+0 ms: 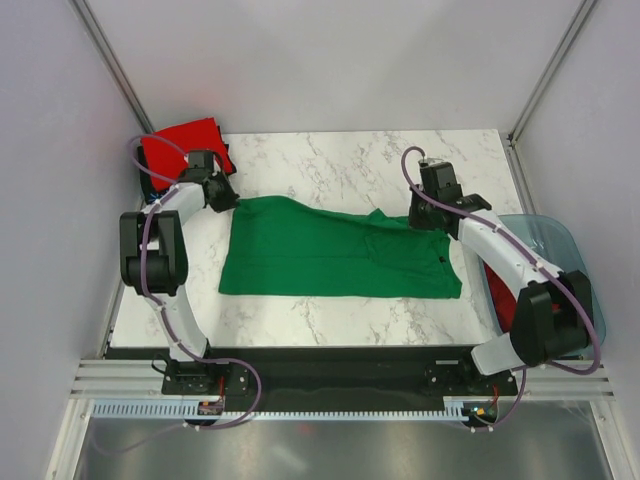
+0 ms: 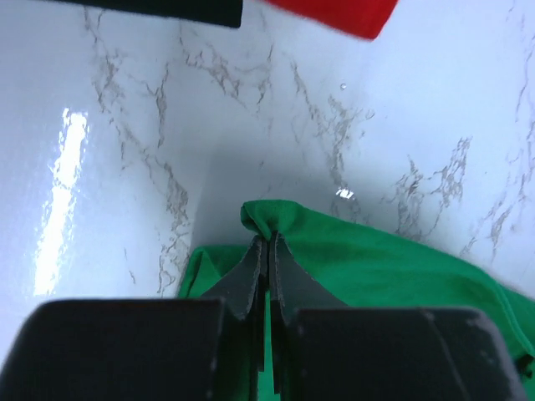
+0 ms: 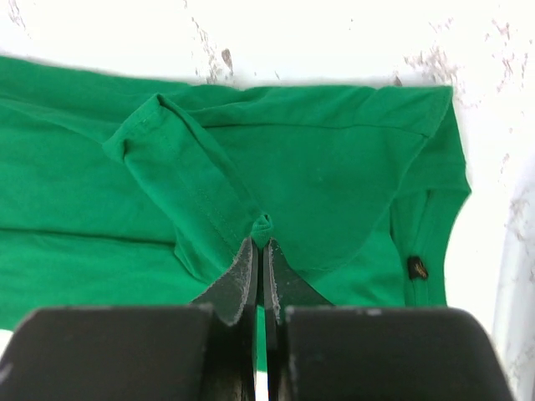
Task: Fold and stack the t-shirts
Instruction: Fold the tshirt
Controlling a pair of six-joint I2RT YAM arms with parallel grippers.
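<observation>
A bright green t-shirt (image 1: 330, 255) lies half folded across the middle of the marble table. My left gripper (image 1: 232, 203) is shut on its far left corner, pinching a bunch of green cloth (image 2: 272, 219). My right gripper (image 1: 420, 218) is shut on a fold of the green t-shirt (image 3: 264, 227) at its far right edge, by the sleeve. A folded red t-shirt (image 1: 180, 150) lies at the far left corner on a black one (image 1: 226, 162); their edges show in the left wrist view, red (image 2: 334, 14) and black (image 2: 167, 8).
A translucent blue plastic tub (image 1: 555, 260) stands off the table's right edge, with something red inside (image 1: 506, 310). The white enclosure walls close in the back and sides. Bare marble (image 1: 330, 160) lies beyond the shirt.
</observation>
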